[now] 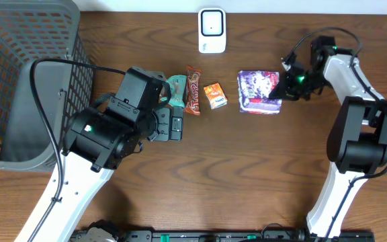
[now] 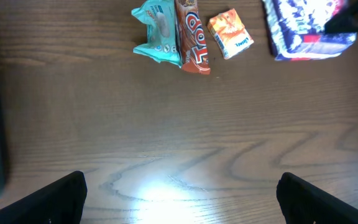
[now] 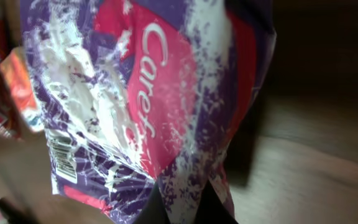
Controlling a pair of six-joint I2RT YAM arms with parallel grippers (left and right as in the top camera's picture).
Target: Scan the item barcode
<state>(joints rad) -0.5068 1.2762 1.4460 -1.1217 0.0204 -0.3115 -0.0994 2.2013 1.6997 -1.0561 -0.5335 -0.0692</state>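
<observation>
Purple pack sits right of centre on the surface, just beside the small orange carton and below the white scanner. The right tool is closed, pinching the film at the pack's right edge, while the left tool hangs wide open and empty over bare wood. Judged light, soft and crinkly with slick wrap, so grip a bunched seam or edge. From above it looks near-square, long axis unclear; its lettering runs lengthwise, and the barcode is on a side panel.
</observation>
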